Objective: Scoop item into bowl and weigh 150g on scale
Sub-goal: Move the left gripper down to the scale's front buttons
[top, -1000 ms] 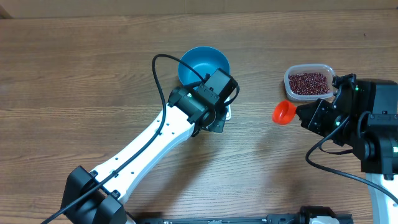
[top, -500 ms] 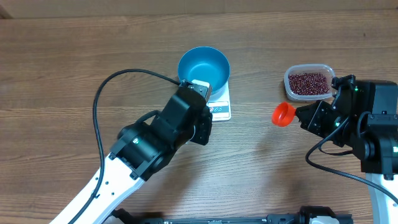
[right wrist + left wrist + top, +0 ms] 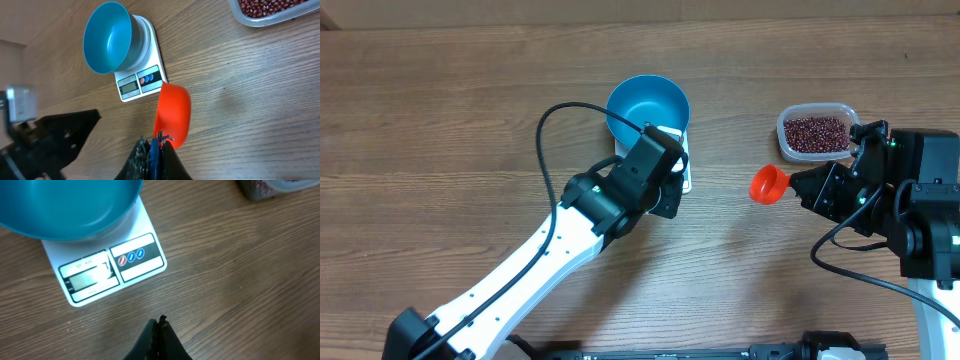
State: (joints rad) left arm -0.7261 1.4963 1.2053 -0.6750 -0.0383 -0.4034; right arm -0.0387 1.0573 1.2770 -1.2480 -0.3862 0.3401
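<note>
The blue bowl [image 3: 648, 108] stands empty on the white scale [image 3: 140, 260], whose display edge faces the left wrist camera. My left gripper [image 3: 160, 322] is shut on nothing, well above the wood in front of that display. The left arm hides most of the scale in the overhead view. The dark red beans [image 3: 815, 132] fill a clear container [image 3: 782, 128] at the right. My right gripper [image 3: 156, 137] is shut on the blue handle of the orange-red scoop [image 3: 769, 183], held above the table between scale and container. No beans show in the scoop.
The left arm [image 3: 550, 250] lies diagonally from the table's front left up to the scale. The right arm's body [image 3: 910, 210] stands at the right edge, with its cable looping below. Bare wood lies between scale and container.
The left arm pulled back from the scale toward the front left, then swung back beside it. The right gripper with the scoop has drifted a little to the left.
</note>
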